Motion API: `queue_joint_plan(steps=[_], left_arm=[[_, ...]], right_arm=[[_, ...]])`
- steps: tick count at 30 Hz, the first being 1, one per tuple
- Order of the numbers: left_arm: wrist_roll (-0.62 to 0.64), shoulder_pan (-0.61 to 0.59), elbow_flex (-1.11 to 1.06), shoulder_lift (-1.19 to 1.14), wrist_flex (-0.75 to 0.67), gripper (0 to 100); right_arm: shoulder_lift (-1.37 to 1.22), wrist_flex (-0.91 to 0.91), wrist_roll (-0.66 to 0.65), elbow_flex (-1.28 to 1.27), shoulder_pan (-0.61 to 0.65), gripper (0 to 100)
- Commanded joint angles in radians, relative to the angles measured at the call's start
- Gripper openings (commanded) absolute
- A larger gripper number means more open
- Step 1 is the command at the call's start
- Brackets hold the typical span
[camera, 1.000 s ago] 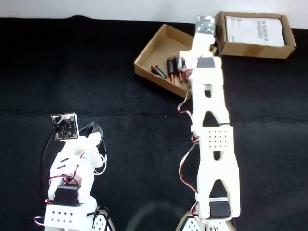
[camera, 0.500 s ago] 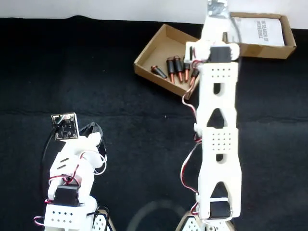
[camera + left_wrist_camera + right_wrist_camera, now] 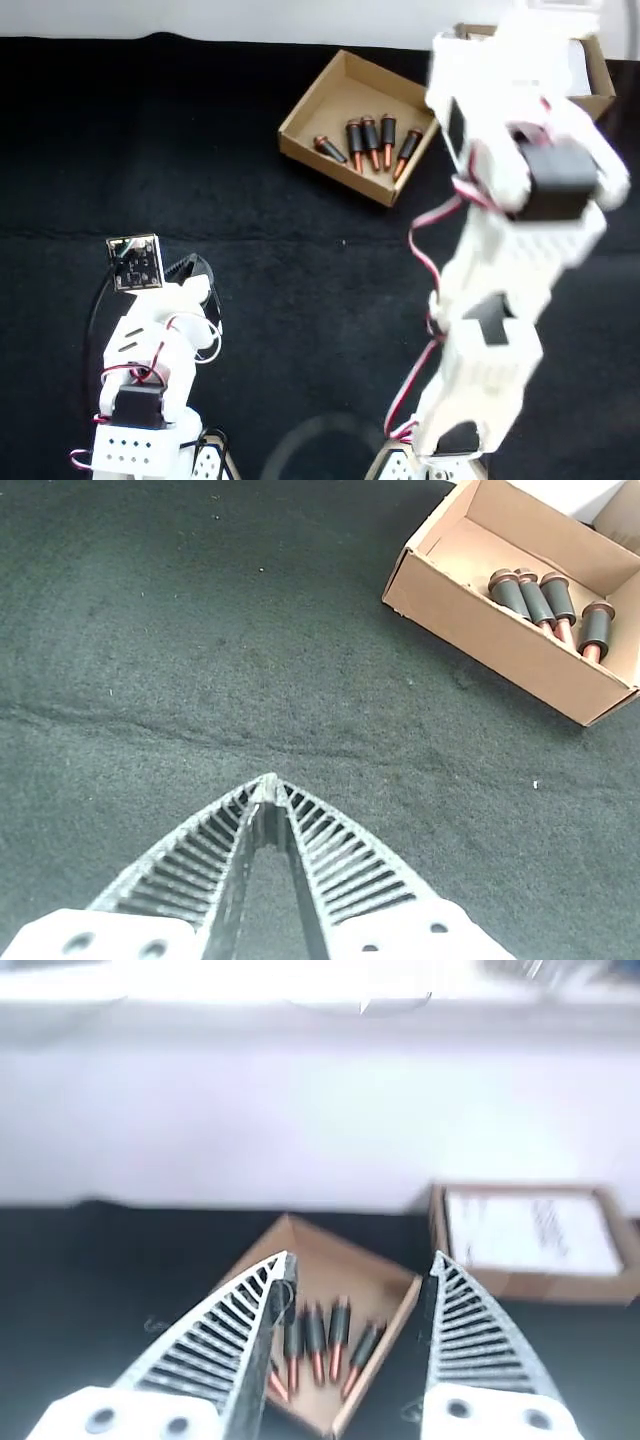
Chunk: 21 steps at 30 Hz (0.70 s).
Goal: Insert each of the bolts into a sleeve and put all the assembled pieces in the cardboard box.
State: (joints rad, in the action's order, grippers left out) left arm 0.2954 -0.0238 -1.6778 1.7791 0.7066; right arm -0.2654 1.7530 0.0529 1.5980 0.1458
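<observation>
1. High view: a black cloth-covered table carries everything. The right arm stands tall at one side, and the left arm is folded low near the front edge.
2. The cardboard box sits open-topped and turned at an angle near the far edge of the table, just beside the right arm's upper part and well apart from the left arm. A second box with a printed sheet in it stands near it.
3. The right gripper is raised above the table with its fingers spread wide and nothing between them. The cardboard box shows through the gap, farther off and lower.
4. The left gripper has its fingertips pressed together with nothing held. It hangs over bare cloth, well apart from the cardboard box.
5. Five assembled pieces lie in the cardboard box. Four are side by side, nearly parallel, and the fifth is a little apart and angled differently.
6. Each piece is a dark sleeve with a copper-coloured bolt sticking out of one end.
</observation>
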Motion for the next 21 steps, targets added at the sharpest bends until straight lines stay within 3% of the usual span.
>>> queue_joint_plan(steps=[1,18,21], left_arm=[[0.002,0.01,-0.018,0.024,0.0,1],[0.002,0.008,-0.018,0.024,0.008,1],[0.002,0.008,-0.018,0.025,0.064,1]], right_arm=[[0.232,0.013,-0.011,-0.179,0.001,19.1],[1.239,0.007,-0.011,-1.546,0.001,19.1],[1.372,-0.018,-0.011,-1.785,0.001,19.1]])
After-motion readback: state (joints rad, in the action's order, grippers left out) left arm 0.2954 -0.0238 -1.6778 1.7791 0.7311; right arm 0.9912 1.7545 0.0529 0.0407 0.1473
